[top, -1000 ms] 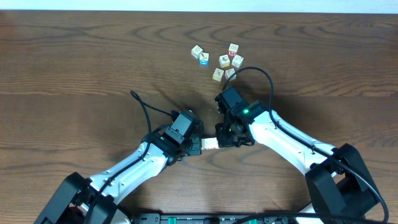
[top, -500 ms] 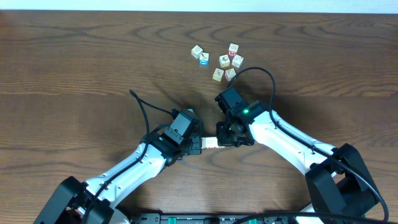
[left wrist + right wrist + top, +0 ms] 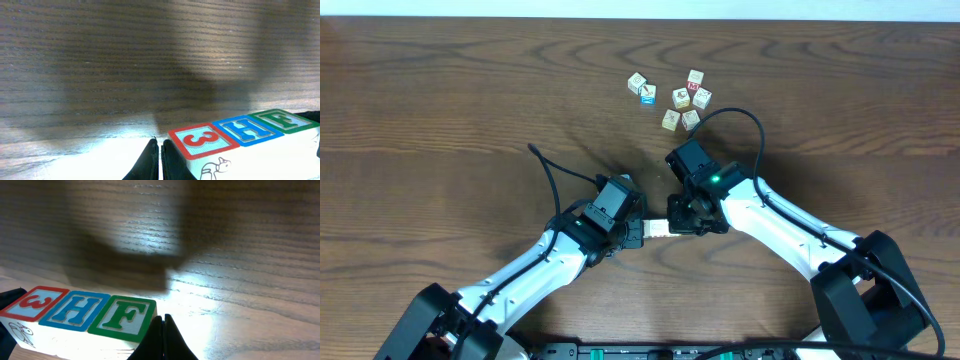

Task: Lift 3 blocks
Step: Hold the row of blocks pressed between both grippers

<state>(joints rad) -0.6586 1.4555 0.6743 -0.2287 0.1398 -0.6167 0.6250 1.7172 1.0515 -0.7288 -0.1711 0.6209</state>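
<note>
Three blocks form a tight row: a red "3" block [image 3: 202,140], a blue "H" block [image 3: 245,129] and a green "F" block [image 3: 282,120]. From overhead the row [image 3: 659,228] is a small pale bar between the two arms. My left gripper [image 3: 159,142] is shut, and the outer side of one finger presses against the "3" end. My right gripper [image 3: 163,317] is shut too, leaning on the "F" block [image 3: 122,316] at the other end. A shadow on the wood lies apart from the row, which appears to hang clear of the table. The blocks' undersides are hidden.
Several other small cubes [image 3: 675,95] lie in a loose cluster at the far side of the brown wooden table [image 3: 440,100]. Black cables [image 3: 550,175] loop off both wrists above the table.
The rear part of the left arm has shifted slightly. Both grippers and the row of blocks stay where they were.
</note>
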